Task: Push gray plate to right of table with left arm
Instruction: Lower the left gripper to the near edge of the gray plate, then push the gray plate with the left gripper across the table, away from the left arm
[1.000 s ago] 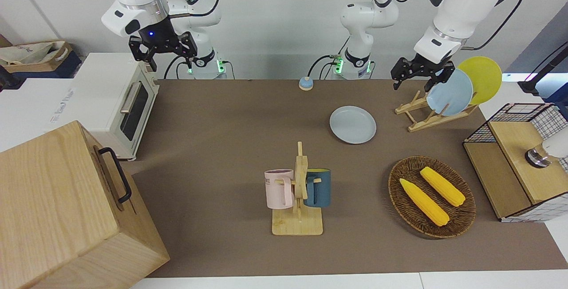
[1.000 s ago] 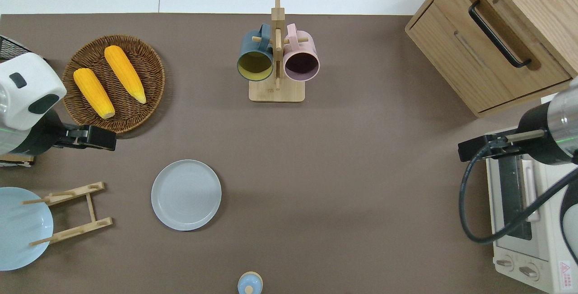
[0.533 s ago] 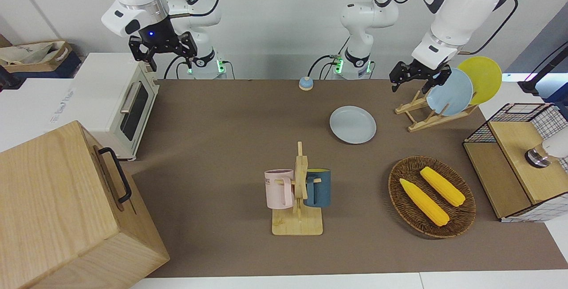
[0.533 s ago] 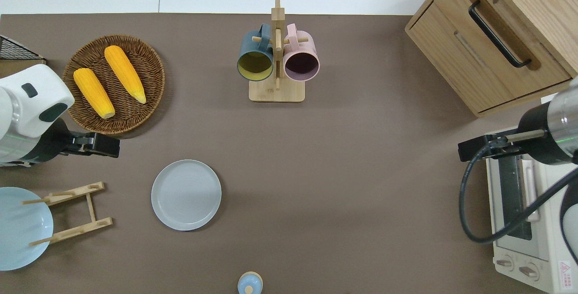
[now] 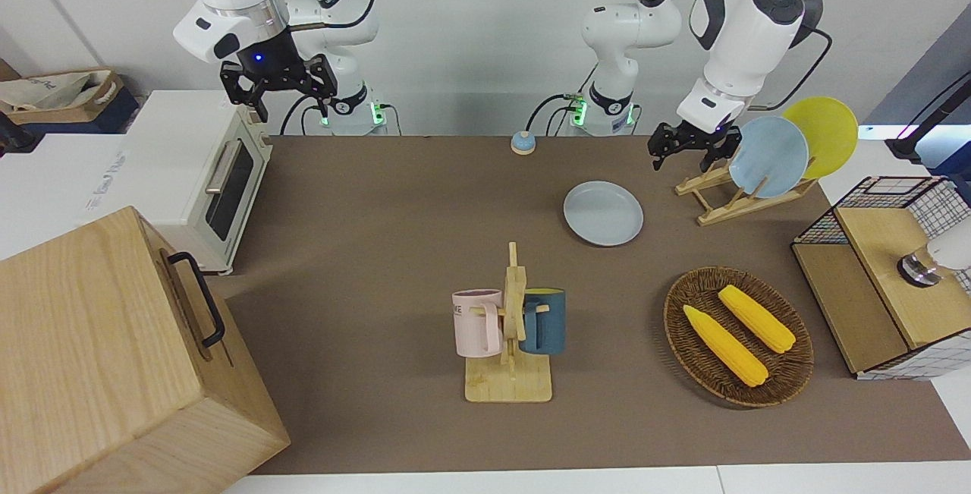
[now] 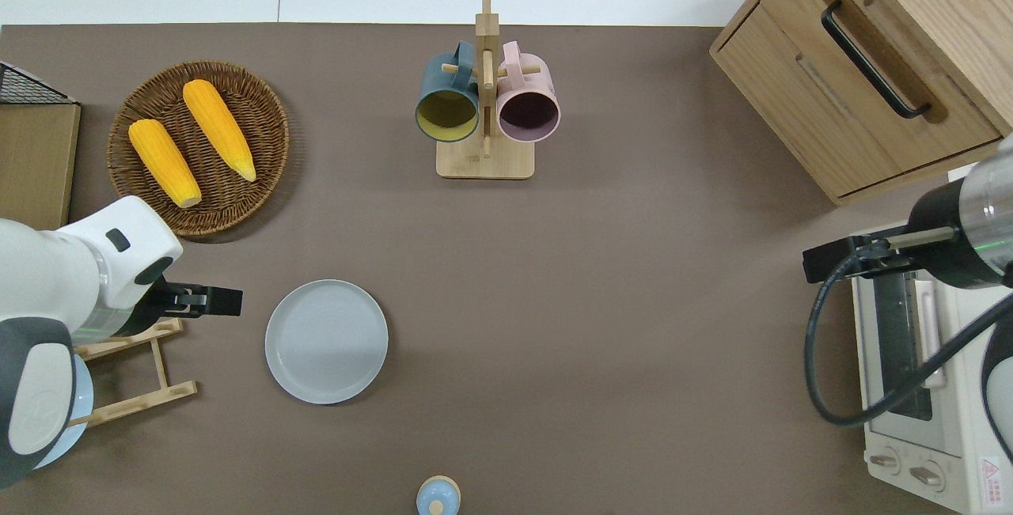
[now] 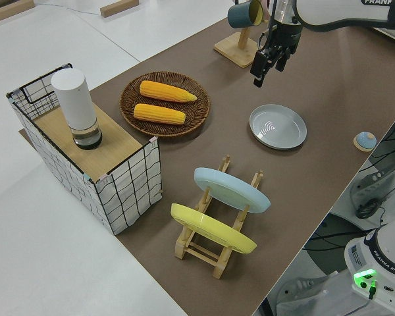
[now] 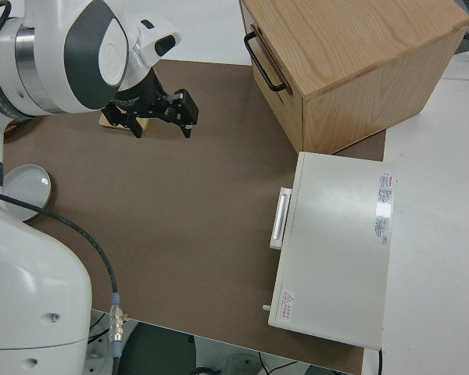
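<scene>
The gray plate (image 5: 603, 213) lies flat on the brown table (image 5: 394, 236), nearer to the robots than the mug stand; it also shows in the overhead view (image 6: 326, 341) and the left side view (image 7: 278, 126). My left gripper (image 5: 683, 163) is open and empty in the air. The overhead view shows the left gripper (image 6: 231, 301) over bare table between the wooden plate rack (image 6: 127, 372) and the gray plate, a short gap from the plate's rim. My right gripper (image 5: 292, 105) is open, empty and parked.
The rack holds a light blue plate (image 5: 770, 156) and a yellow plate (image 5: 823, 133). A wicker basket (image 5: 683, 342) with two corn cobs, a mug stand (image 5: 510, 335), a wire crate (image 5: 887, 274), a toaster oven (image 5: 205, 175), a wooden cabinet (image 5: 114, 350) and a small blue knob (image 5: 522, 143) stand around.
My left gripper has moved from beside the wicker basket toward the robots and closer to the gray plate's rim. The plate and the right arm have not moved.
</scene>
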Robot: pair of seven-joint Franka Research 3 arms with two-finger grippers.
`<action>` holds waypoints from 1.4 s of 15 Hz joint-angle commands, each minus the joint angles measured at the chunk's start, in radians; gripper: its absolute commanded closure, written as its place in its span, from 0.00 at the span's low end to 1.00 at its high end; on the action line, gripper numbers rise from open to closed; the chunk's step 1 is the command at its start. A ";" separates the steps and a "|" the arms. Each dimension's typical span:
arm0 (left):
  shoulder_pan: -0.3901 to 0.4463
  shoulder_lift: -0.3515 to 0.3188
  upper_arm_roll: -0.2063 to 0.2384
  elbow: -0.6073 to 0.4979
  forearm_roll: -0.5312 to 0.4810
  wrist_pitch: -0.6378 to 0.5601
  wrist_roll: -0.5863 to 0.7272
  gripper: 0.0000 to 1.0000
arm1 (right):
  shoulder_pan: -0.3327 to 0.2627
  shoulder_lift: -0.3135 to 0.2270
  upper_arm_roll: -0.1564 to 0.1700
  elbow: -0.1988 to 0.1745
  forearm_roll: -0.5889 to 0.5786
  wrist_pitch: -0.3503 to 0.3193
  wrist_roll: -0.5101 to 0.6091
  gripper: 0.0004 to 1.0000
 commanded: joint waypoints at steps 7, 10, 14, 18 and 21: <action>0.012 -0.062 0.019 -0.371 -0.015 0.347 0.008 0.01 | -0.011 -0.008 0.004 0.001 0.008 -0.012 -0.003 0.02; 0.012 -0.051 0.022 -0.460 -0.023 0.470 0.013 0.01 | -0.011 -0.008 0.006 -0.001 0.008 -0.012 -0.003 0.02; 0.004 0.007 0.022 -0.493 -0.029 0.541 0.013 0.01 | -0.011 -0.008 0.004 0.001 0.008 -0.012 -0.003 0.02; -0.001 0.053 0.022 -0.499 -0.042 0.568 0.013 0.01 | -0.011 -0.008 0.004 -0.001 0.008 -0.012 -0.003 0.02; -0.002 0.081 0.020 -0.499 -0.072 0.581 0.013 0.01 | -0.011 -0.008 0.006 -0.001 0.008 -0.012 -0.001 0.02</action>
